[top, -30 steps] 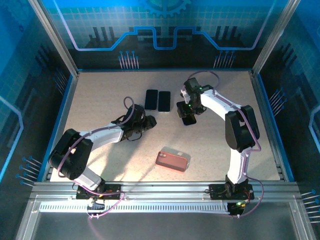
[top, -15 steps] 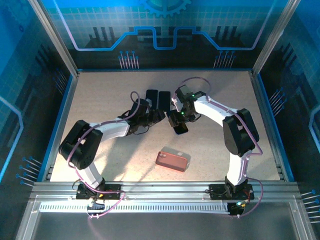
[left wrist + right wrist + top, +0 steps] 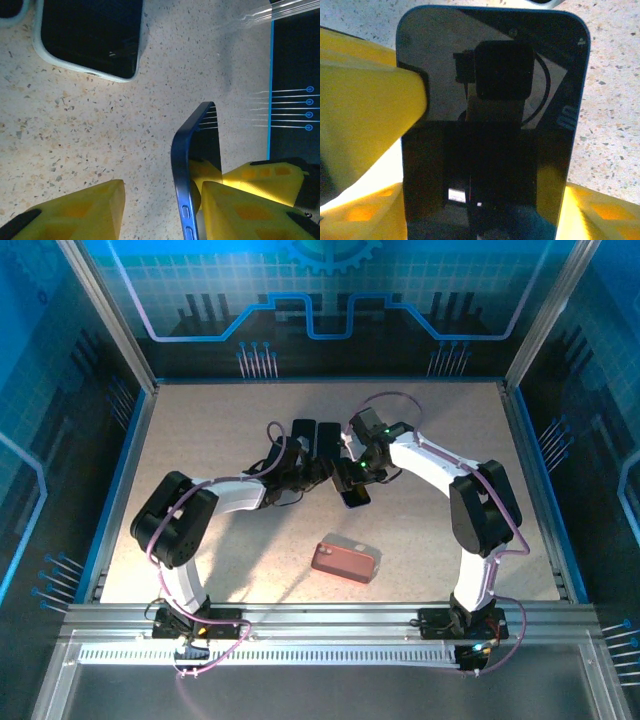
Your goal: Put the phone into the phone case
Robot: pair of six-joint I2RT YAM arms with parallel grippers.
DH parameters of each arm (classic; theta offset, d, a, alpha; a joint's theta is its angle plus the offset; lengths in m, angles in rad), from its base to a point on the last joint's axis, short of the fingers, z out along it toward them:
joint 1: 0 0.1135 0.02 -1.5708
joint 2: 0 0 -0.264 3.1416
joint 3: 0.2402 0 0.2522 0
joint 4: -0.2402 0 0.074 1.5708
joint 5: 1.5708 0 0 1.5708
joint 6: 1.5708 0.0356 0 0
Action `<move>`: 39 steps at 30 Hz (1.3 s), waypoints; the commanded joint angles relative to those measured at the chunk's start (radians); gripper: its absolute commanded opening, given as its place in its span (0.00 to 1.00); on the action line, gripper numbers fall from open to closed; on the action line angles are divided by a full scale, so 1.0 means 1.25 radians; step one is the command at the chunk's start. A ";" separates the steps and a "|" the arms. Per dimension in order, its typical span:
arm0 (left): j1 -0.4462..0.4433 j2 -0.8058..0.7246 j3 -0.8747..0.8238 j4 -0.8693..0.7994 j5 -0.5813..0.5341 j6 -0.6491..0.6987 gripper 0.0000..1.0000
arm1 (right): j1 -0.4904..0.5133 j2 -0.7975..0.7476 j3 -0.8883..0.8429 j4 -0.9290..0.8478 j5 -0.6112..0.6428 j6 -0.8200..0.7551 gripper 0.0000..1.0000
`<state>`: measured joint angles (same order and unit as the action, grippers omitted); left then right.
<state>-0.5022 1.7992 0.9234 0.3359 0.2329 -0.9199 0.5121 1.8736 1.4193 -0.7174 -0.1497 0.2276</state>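
Observation:
A blue-edged phone (image 3: 353, 495) with a dark screen is held off the table at mid-table, my right gripper (image 3: 354, 476) shut on its sides. In the right wrist view the phone (image 3: 490, 125) stands between the yellow fingers (image 3: 600, 210). My left gripper (image 3: 326, 476) is open, its jaws on either side of the phone's edge (image 3: 186, 170). The phone lies close against the right finger (image 3: 250, 210), with a wide gap to the left finger (image 3: 75, 210). The red phone case (image 3: 345, 561) lies flat nearer the front, apart from both grippers.
Two dark phones in pale cases (image 3: 303, 438) (image 3: 328, 440) lie side by side just behind the grippers; one (image 3: 90, 37) shows in the left wrist view. The blue enclosure wall (image 3: 295, 75) bounds the table.
My left gripper has reached right until its open jaws stand around the phone. My right gripper has carried the phone left and slightly forward to meet it. The red case has not moved.

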 commanded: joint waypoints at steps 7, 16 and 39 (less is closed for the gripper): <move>-0.008 0.020 0.022 0.032 0.014 -0.020 0.43 | 0.014 -0.032 0.003 0.009 -0.054 0.022 0.68; -0.008 0.036 0.028 0.045 0.011 -0.032 0.38 | 0.021 -0.029 0.013 0.005 -0.069 0.029 0.68; -0.008 0.026 0.013 0.063 0.013 -0.042 0.00 | 0.027 -0.050 -0.005 0.006 -0.108 0.033 0.71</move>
<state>-0.5056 1.8278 0.9398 0.4248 0.2607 -0.9707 0.5278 1.8717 1.4193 -0.7250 -0.2176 0.2787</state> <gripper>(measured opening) 0.085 0.685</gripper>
